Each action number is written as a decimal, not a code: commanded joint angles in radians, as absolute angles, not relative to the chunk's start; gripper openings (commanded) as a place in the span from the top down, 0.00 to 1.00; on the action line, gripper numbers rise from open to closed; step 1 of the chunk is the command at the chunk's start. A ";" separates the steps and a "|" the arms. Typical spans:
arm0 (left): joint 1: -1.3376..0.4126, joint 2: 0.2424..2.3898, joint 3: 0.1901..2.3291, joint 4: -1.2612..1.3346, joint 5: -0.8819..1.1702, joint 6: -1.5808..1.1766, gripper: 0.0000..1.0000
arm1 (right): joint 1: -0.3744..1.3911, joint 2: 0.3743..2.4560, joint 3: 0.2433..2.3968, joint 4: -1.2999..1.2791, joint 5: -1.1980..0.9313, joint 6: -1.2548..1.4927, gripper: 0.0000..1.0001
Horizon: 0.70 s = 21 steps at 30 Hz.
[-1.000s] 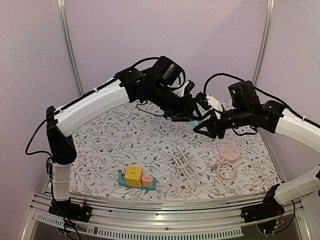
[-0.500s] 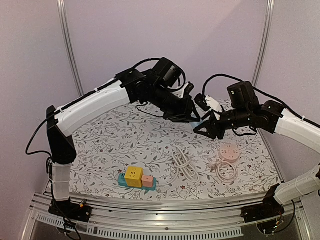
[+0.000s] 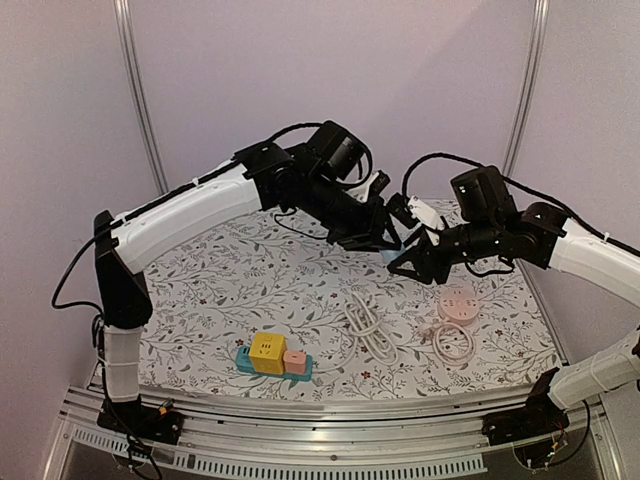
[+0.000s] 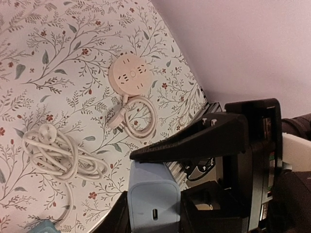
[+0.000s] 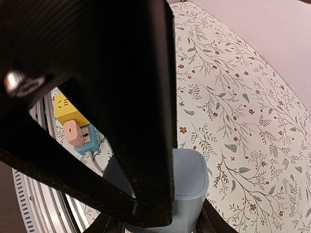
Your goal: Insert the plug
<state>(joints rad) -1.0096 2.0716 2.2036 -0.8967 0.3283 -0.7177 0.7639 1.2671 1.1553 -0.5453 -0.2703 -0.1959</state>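
A pale blue plug block (image 3: 392, 251) hangs in mid-air above the back of the table, held between both grippers. My left gripper (image 3: 384, 240) is shut on it; the left wrist view shows the blue plug (image 4: 153, 201) wedged between that gripper's dark fingers. My right gripper (image 3: 408, 258) grips the same plug (image 5: 189, 187) from the opposite side, and the left gripper's black finger (image 5: 121, 97) crosses in front of it. The teal power strip (image 3: 272, 358), carrying a yellow cube and a pink adapter, lies near the front of the table.
A round pink socket (image 3: 456, 303) with its coiled cord (image 3: 452, 341) lies on the right of the floral cloth. A bundled white cable (image 3: 368, 328) lies at the middle. Metal posts stand at the back corners, and a rail runs along the near edge.
My left gripper has shut on the blue plug while the right gripper kept its hold. Both arms have shifted slightly down together.
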 commanded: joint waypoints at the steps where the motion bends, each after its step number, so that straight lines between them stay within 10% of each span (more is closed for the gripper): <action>1: -1.016 2.069 2.170 -0.922 0.345 -0.702 0.69 | 0.803 1.249 1.183 -0.483 -0.292 -0.191 0.97; 21: -0.978 2.041 2.110 -0.909 0.450 -0.710 0.71 | 0.830 1.239 1.164 -0.508 -0.271 -0.248 0.98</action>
